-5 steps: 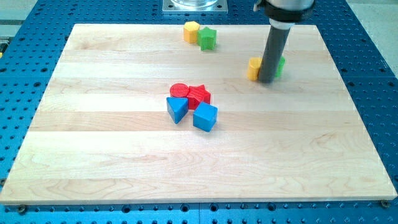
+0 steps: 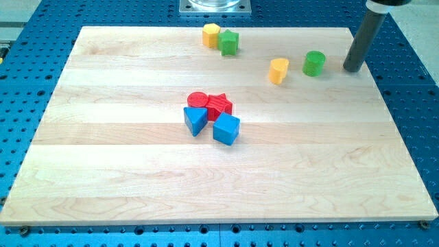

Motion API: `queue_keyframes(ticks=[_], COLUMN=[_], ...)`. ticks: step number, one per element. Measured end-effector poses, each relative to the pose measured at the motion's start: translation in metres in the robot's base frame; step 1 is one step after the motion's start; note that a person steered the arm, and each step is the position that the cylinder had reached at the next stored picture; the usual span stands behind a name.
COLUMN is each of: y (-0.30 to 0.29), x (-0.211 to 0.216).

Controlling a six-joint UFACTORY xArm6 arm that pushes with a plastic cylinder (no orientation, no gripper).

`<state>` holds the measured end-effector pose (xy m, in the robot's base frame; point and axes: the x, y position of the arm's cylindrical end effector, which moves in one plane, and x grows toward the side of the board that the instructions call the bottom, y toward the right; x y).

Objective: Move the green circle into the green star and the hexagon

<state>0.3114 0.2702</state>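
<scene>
Camera view: my tip, a bare rod holding nothing, right of green circle, apart; green star touching yellow hexagon top centre.

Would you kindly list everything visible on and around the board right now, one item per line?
green circle: 1, green, upper right, apart from the yellow block beside it
green star: 1, green, top centre, touching the hexagon
hexagon: 1, yellow, top centre, left of the green star
yellow block: 1, yellow, left of the green circle, shape unclear
red circle: 1, red, centre cluster
red star: 1, red, centre cluster
blue blocks: 2, blue, front of the cluster
board: 1, pale wood, on a blue perforated table
my tip: 1, dark rod, right of the green circle, not touching
</scene>
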Motion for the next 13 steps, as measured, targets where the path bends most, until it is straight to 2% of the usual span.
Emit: queue_keyframes(ticks=[2, 5, 9, 10, 11, 12, 13], y=[-0.088, -0.084, -0.217, -0.226, -0.201, -0.165, -0.169], x=[0.020, 0.020, 0.046, 0.048, 0.048, 0.025, 0.023])
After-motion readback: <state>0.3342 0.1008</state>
